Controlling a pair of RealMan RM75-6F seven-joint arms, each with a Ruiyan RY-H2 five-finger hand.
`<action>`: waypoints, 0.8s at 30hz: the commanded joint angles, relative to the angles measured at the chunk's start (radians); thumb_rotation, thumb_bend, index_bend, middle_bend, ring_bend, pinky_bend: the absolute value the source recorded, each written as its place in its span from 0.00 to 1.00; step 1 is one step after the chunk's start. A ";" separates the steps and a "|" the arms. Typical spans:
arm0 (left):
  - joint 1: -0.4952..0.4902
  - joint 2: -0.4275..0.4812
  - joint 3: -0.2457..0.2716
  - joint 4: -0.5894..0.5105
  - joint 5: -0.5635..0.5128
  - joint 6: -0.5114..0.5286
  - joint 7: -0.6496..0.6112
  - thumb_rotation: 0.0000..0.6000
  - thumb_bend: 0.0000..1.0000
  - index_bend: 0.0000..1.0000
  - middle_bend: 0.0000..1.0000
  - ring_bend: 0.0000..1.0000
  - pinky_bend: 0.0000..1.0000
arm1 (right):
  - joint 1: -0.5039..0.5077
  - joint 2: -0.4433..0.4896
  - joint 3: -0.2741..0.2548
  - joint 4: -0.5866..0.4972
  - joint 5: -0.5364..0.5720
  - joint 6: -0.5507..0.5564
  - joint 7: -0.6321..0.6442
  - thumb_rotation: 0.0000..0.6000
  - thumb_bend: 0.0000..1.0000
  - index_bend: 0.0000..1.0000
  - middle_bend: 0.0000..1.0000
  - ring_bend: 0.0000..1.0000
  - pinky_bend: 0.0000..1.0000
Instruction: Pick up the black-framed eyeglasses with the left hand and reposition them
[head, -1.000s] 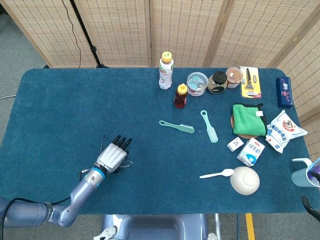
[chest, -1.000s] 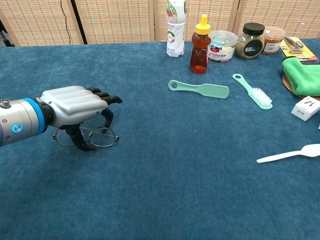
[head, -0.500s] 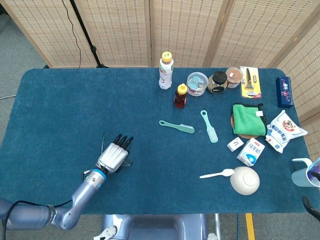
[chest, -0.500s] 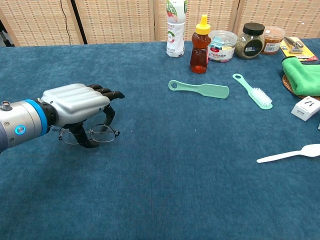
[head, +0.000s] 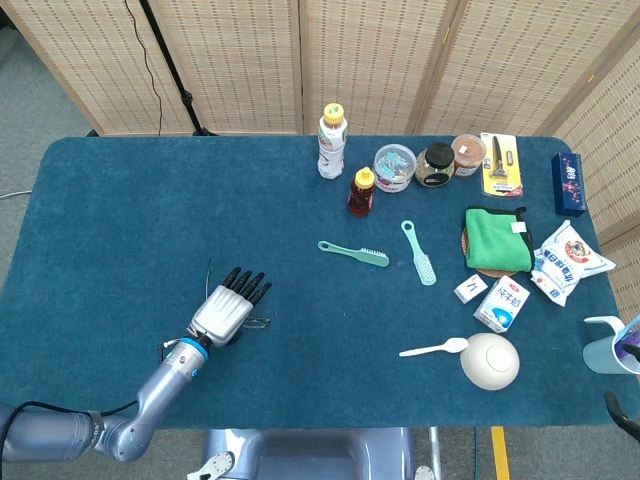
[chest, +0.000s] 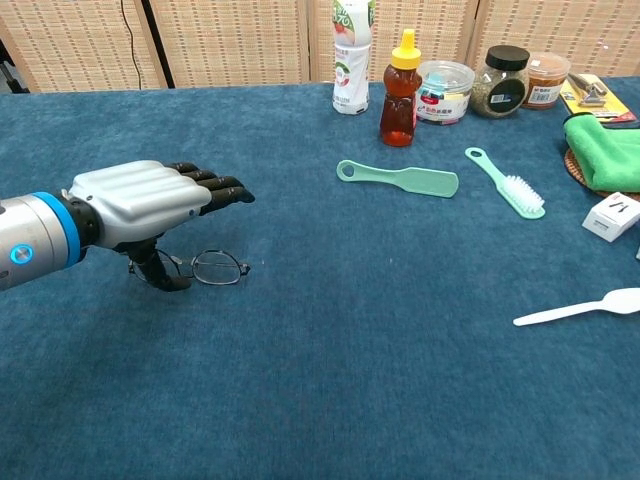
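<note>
Napped blue cloth (chest: 400, 330), thin wire-rimmed eyeglasses (chest: 212, 267), smooth metallic left hand (chest: 150, 205)

I see one table (head: 120, 220), covered in blue cloth. On it lie eyeglasses (chest: 215, 267), two green brushes (head: 354, 252), a white spoon (head: 434, 349) and an upturned bowl (head: 490, 361).

Left hand (chest: 150, 205) palm-down over blue cloth table (chest: 330, 350), fingers (chest: 215, 190) stretched forward, thumb reaching down at black-framed eyeglasses (chest: 205, 267); whether glasses are gripped, cannot tell. Right of them: mint comb (chest: 400, 179), brush (chest: 505, 182).
</note>
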 joint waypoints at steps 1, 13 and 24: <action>0.017 0.029 0.009 -0.030 0.023 0.014 -0.024 0.92 0.23 0.00 0.00 0.00 0.00 | 0.000 -0.001 0.000 0.001 -0.002 0.002 0.001 1.00 0.31 0.23 0.07 0.09 0.21; 0.097 0.148 0.073 -0.067 0.155 0.074 -0.090 0.91 0.23 0.00 0.00 0.00 0.00 | 0.000 -0.005 -0.001 0.006 -0.007 0.001 0.005 1.00 0.31 0.23 0.07 0.09 0.21; 0.102 0.087 0.032 0.052 0.110 0.014 -0.105 0.92 0.23 0.00 0.00 0.00 0.00 | -0.009 -0.005 -0.005 0.008 -0.008 0.010 0.010 1.00 0.31 0.23 0.07 0.09 0.21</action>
